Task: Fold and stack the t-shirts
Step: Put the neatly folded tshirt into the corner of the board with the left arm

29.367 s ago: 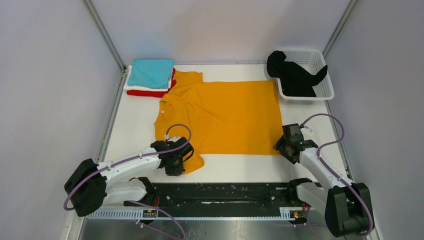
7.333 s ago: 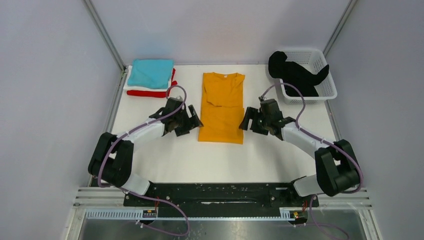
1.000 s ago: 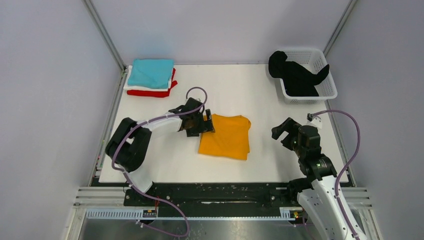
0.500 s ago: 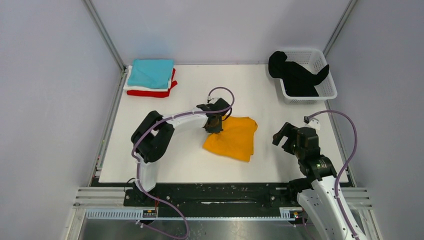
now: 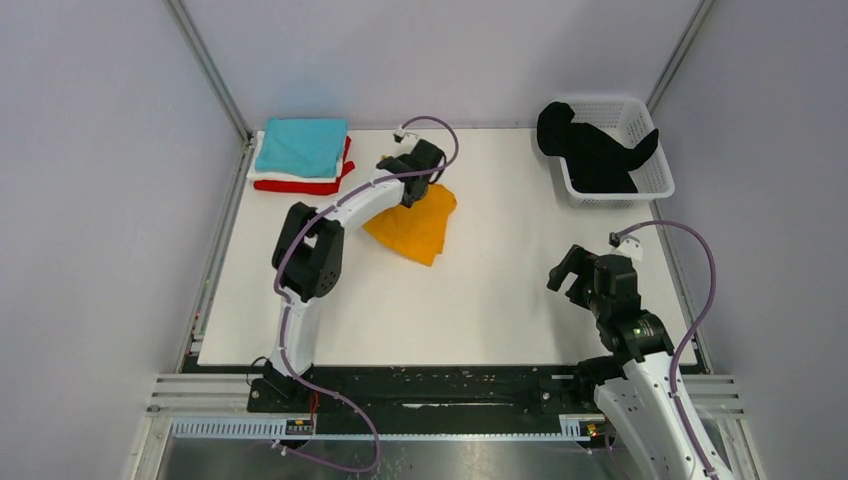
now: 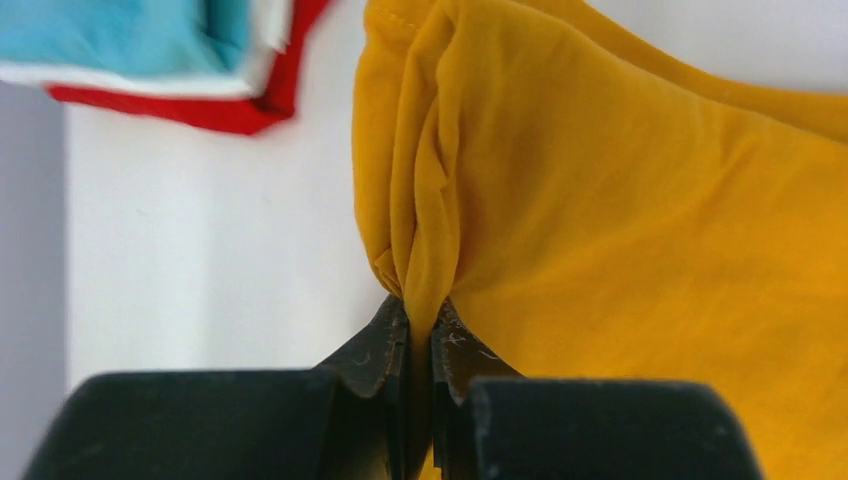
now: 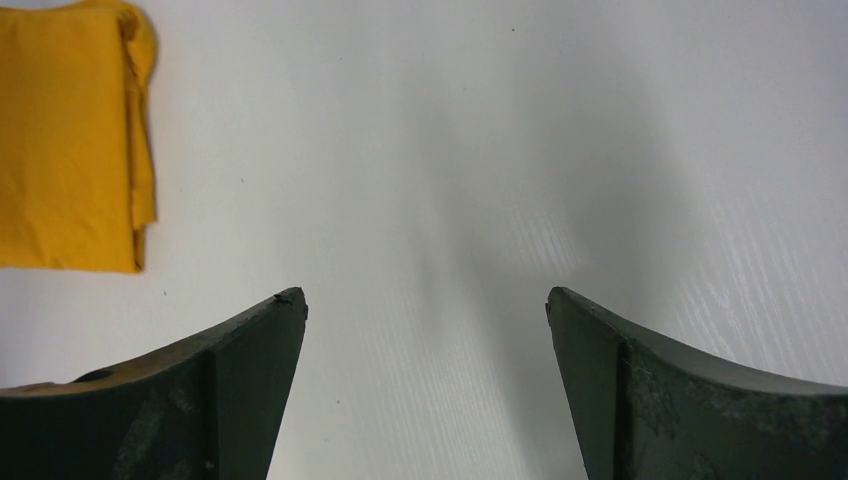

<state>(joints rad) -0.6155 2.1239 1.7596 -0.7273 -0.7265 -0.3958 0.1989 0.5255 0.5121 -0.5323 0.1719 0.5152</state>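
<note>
The folded mustard-orange t-shirt (image 5: pixel 415 225) hangs from my left gripper (image 5: pixel 412 192), which is shut on its edge (image 6: pixel 420 310) and holds it just right of the stack. The stack sits at the back left: teal t-shirt (image 5: pixel 300 146) on top, white t-shirt (image 5: pixel 262 172) under it, red t-shirt (image 5: pixel 300 187) at the bottom. In the left wrist view the stack (image 6: pixel 130 50) shows at the upper left. My right gripper (image 5: pixel 575 275) is open and empty above bare table at the right; its view shows the orange shirt (image 7: pixel 70 140) far left. A black t-shirt (image 5: pixel 590 150) lies in the basket.
The white lattice basket (image 5: pixel 640 125) stands at the back right corner. Grey walls and metal frame posts enclose the white table (image 5: pixel 500 300). The arms' black base rail runs along the near edge.
My left gripper has carried the folded orange shirt from the table's middle up and to the back left, toward the stack. My right arm has hardly moved.
</note>
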